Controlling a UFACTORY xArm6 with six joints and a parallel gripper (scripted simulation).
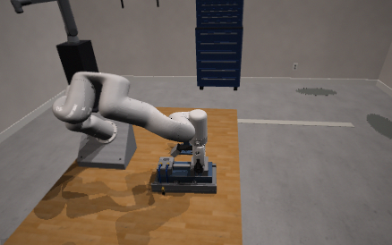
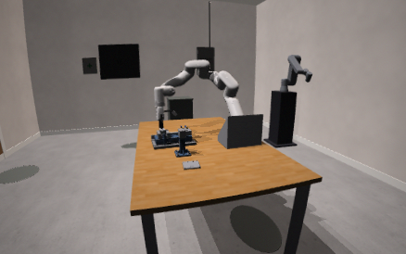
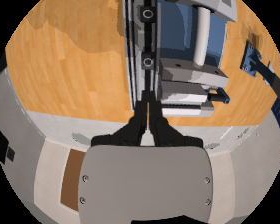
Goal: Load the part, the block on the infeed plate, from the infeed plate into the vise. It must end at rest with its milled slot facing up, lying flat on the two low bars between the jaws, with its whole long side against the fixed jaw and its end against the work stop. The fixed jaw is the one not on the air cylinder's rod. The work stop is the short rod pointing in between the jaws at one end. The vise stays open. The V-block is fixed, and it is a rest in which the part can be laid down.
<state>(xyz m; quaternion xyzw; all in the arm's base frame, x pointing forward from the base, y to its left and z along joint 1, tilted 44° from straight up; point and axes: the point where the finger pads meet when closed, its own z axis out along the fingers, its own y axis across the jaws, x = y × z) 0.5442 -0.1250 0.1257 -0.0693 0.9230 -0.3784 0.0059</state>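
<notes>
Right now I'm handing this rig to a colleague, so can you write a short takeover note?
Gripper: fingers shut, nothing between them, hanging low over one end of the vise.
Infeed plate: on the table nearer the exterior camera, no block on it.
V-block: between the plate and the vise.
Part: a light block lies between the jaws in the wrist view.
Done: the part is off the plate.
Left: I cannot tell whether it sits against the fixed jaw and work stop; check, then withdraw.
</notes>
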